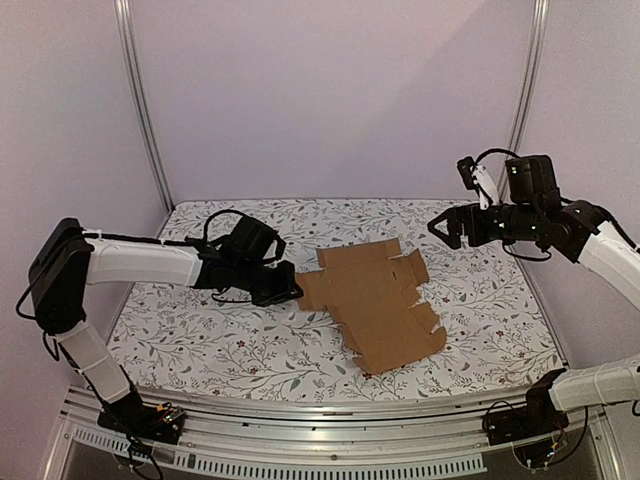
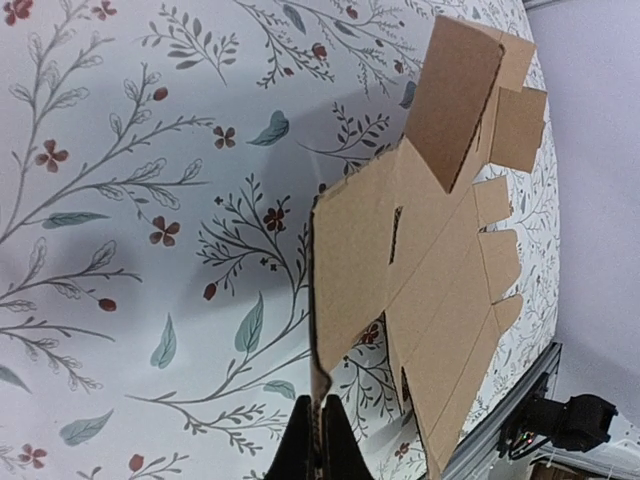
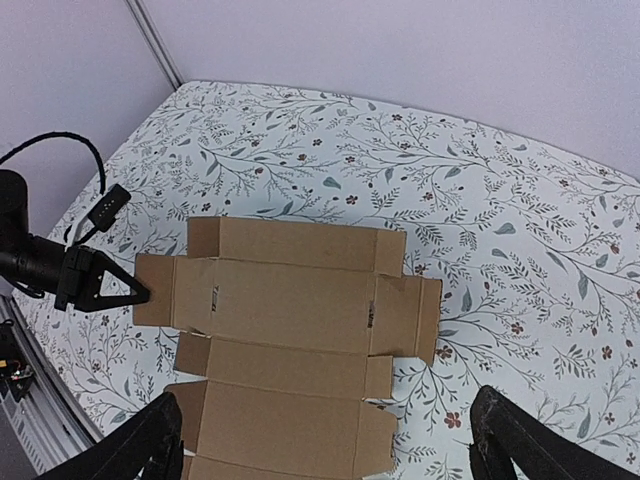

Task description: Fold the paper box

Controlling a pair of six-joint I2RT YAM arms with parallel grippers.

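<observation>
— Well, what does the left pincer (image 1: 290, 290) have hold of?
— Its two fingers (image 2: 318, 448) are pressed together on one end of the paper box (image 1: 375, 300), a flat brown die-cut sheet. The edge of the end flap runs straight in between the tips.
— And where does the sheet lie from there?
— It spreads away ahead of that pincer over the flowered tablecloth (image 1: 200, 340). A shadow shows on the cloth beside the pinched end in the left wrist view, so that end may be lifted a little; it is hard to be sure. One panel (image 2: 455, 100) at the far end appears tilted up, with notched tabs just beside it.
— What of the right pincer (image 1: 448, 226)?
— Its jaws stand spread wide and hold nothing. It hangs in the air, well apart from the sheet, which lies below and ahead of it. Its own camera shows most of the sheet between its two dark fingers.
— Do the two pincers meet?
— No. The left one grips the end of the sheet farthest from the right one.
</observation>
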